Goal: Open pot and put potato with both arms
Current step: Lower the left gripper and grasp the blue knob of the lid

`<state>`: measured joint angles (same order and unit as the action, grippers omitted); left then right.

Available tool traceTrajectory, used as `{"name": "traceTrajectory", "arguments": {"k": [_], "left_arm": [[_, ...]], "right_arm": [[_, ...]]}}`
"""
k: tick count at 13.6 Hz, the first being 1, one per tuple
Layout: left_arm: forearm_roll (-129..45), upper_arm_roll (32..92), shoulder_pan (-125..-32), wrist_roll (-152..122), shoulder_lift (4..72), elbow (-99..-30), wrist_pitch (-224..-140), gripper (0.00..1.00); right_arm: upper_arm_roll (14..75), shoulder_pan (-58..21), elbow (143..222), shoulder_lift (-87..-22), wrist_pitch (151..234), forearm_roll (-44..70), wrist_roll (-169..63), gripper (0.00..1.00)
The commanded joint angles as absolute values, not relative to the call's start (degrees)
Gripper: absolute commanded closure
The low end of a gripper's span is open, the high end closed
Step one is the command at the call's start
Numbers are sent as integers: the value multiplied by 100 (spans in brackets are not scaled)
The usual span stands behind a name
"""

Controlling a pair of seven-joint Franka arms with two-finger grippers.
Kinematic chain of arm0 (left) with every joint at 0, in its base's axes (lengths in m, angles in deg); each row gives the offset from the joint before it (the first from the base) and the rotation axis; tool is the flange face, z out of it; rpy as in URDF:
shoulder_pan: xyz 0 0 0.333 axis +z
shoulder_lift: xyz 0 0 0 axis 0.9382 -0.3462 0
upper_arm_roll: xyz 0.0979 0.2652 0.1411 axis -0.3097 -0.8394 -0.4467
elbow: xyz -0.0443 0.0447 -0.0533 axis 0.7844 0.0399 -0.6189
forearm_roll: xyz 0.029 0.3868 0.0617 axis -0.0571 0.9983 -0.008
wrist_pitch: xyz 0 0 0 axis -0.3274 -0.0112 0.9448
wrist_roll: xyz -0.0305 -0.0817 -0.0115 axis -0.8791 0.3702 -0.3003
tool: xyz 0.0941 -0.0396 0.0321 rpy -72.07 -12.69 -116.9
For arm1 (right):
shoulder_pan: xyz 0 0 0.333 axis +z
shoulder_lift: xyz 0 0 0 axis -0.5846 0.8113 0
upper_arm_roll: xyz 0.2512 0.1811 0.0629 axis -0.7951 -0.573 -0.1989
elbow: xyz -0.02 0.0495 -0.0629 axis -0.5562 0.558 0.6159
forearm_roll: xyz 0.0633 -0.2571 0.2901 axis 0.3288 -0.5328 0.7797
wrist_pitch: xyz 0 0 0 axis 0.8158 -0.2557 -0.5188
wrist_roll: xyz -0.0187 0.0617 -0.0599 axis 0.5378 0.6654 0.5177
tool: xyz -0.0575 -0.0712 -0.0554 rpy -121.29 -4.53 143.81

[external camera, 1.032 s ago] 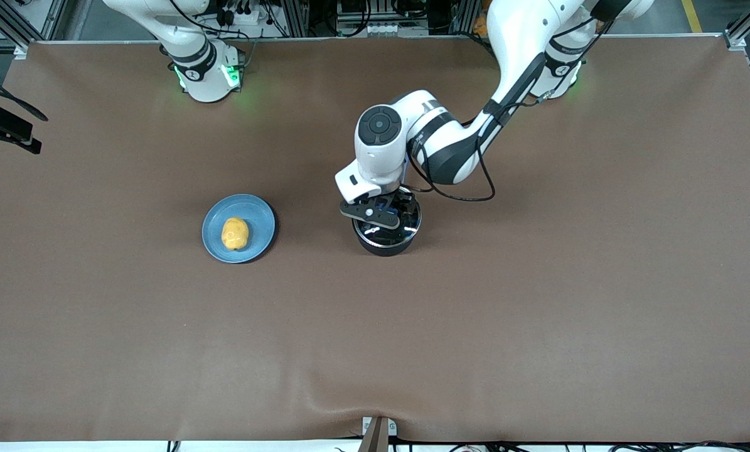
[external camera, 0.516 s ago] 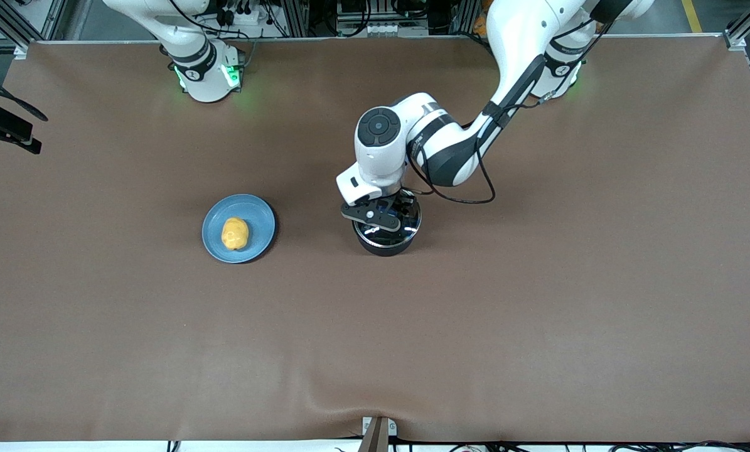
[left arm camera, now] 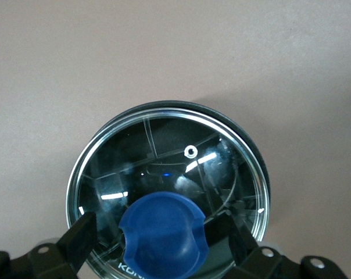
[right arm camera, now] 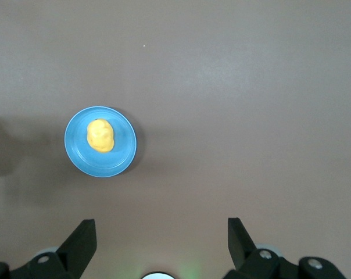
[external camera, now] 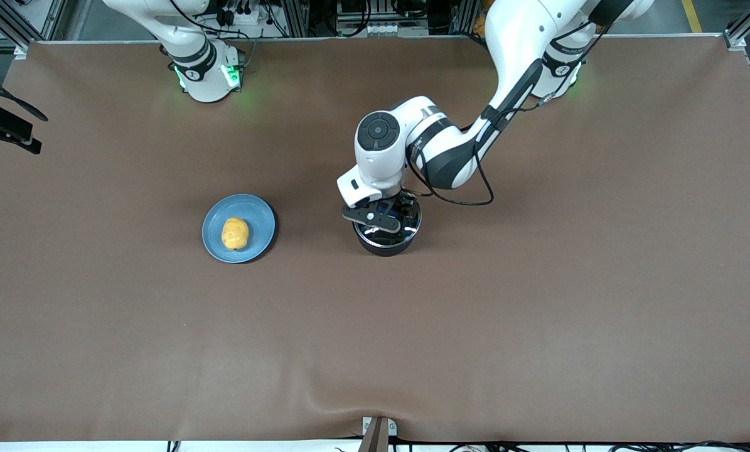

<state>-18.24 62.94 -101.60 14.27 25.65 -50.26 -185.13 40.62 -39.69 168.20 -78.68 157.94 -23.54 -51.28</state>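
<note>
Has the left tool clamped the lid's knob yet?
No: the left tool's fingers stand apart on either side of the blue knob.

Even overhead light; lid [left arm camera: 169, 186] glare — edges perhaps soft.

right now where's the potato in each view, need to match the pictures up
Front view: the potato lies on the blue plate, toward the right arm's end of the table from the pot.
Left wrist view: not in it; only the lidded pot shows.
Right wrist view: the potato lies on the blue plate.
Shared landmark: the blue plate, in the front and right wrist views.
</note>
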Motion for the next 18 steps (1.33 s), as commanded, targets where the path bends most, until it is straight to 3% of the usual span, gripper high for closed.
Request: {"name": "traceTrajectory", "arguments": {"k": [1, 2, 3, 11, 14, 18], "left_arm": [[-1673, 6284, -10191, 1439, 2524, -4975, -18500, 0], [-1673, 6284, -10191, 1430, 2524, -4966, -18491, 12], [-1673, 6293, -10191, 1439, 2524, -4966, -18491, 14], [-1682, 6293, -10191, 1430, 2489, -4992, -18394, 24], [-1717, 6293, -10191, 1439, 2497, -4984, -18368, 38], [-1788, 6310, -10183, 1465, 2533, -4949, -18070, 70]], "right_arm": [[4034, -4000, 16737, -7844, 15754, -2367, -5165, 0], [4034, -4008, 16737, -7844, 15754, -2367, -5165, 0], [4034, -4008, 16737, -7844, 15754, -2367, -5165, 0], [4034, -4008, 16737, -7844, 15754, -2367, -5174, 0], [4034, -4008, 16737, -7844, 15754, -2367, -5174, 0], [4034, -4008, 16737, -7844, 15754, -2367, -5173, 0]]}}
